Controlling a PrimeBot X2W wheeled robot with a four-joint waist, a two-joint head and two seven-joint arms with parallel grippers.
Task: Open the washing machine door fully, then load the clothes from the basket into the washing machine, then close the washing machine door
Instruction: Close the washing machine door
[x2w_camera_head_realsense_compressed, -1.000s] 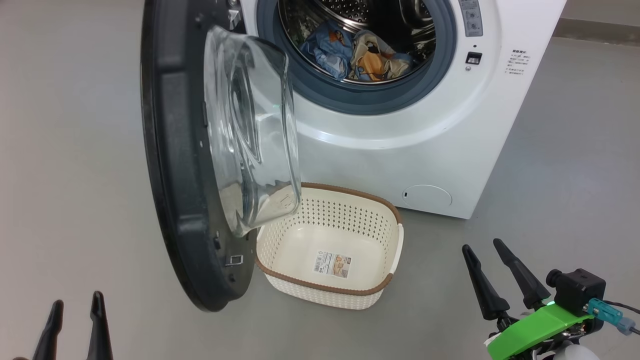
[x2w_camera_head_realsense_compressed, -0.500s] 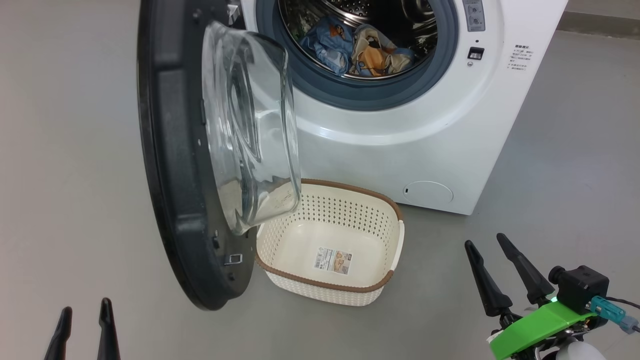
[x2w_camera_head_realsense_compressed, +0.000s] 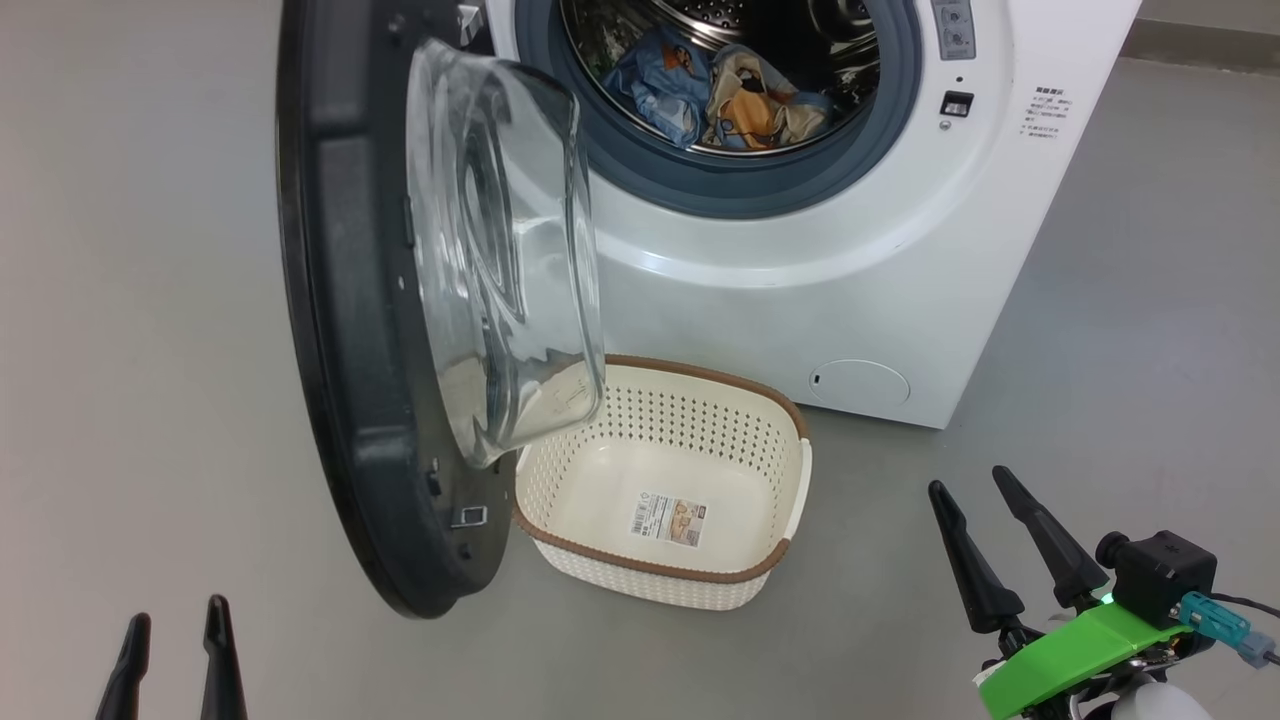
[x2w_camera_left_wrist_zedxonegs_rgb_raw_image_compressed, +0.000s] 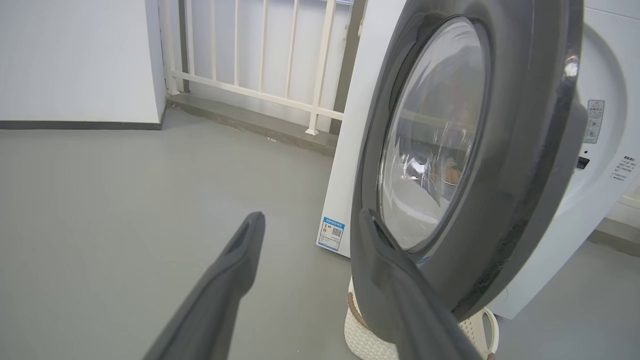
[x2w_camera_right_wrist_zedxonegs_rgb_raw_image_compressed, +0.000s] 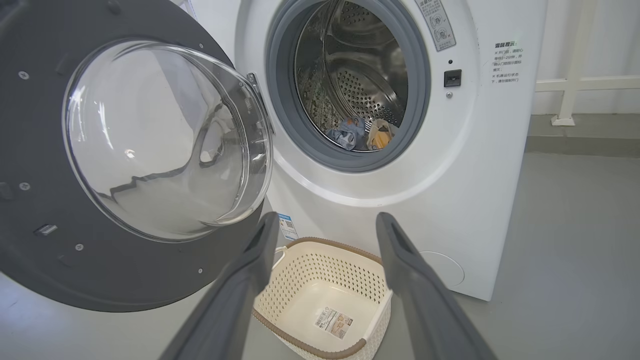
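Note:
The washing machine (x2w_camera_head_realsense_compressed: 800, 300) (x2w_camera_right_wrist_zedxonegs_rgb_raw_image_compressed: 475, 150) stands ahead with its door (x2w_camera_head_realsense_compressed: 350, 300) (x2w_camera_left_wrist_zedxonegs_rgb_raw_image_compressed: 525, 165) (x2w_camera_right_wrist_zedxonegs_rgb_raw_image_compressed: 45, 240) swung wide open to the left. The clothes (x2w_camera_head_realsense_compressed: 715, 100) (x2w_camera_right_wrist_zedxonegs_rgb_raw_image_compressed: 362, 135), light blue with orange prints, lie in the steel drum. The cream basket (x2w_camera_head_realsense_compressed: 670, 590) (x2w_camera_right_wrist_zedxonegs_rgb_raw_image_compressed: 285, 280) sits on the floor below the door with only a paper label on its floor. My left gripper (x2w_camera_head_realsense_compressed: 175, 620) (x2w_camera_left_wrist_zedxonegs_rgb_raw_image_compressed: 310, 220) is open at the lower left, near the door's outer edge. My right gripper (x2w_camera_head_realsense_compressed: 970, 480) (x2w_camera_right_wrist_zedxonegs_rgb_raw_image_compressed: 325, 220) is open at the lower right, apart from the basket.
Grey floor (x2w_camera_head_realsense_compressed: 120, 350) spreads left and right of the machine. A white railing (x2w_camera_left_wrist_zedxonegs_rgb_raw_image_compressed: 260, 55) and a white wall (x2w_camera_left_wrist_zedxonegs_rgb_raw_image_compressed: 75, 55) stand behind. The door's glass bowl (x2w_camera_head_realsense_compressed: 500, 260) bulges out over the basket's left end.
The head camera has shifted slightly, so the scene sits a little differently. The left gripper's fingers show lower in the view than a second ago. Both grippers stay open.

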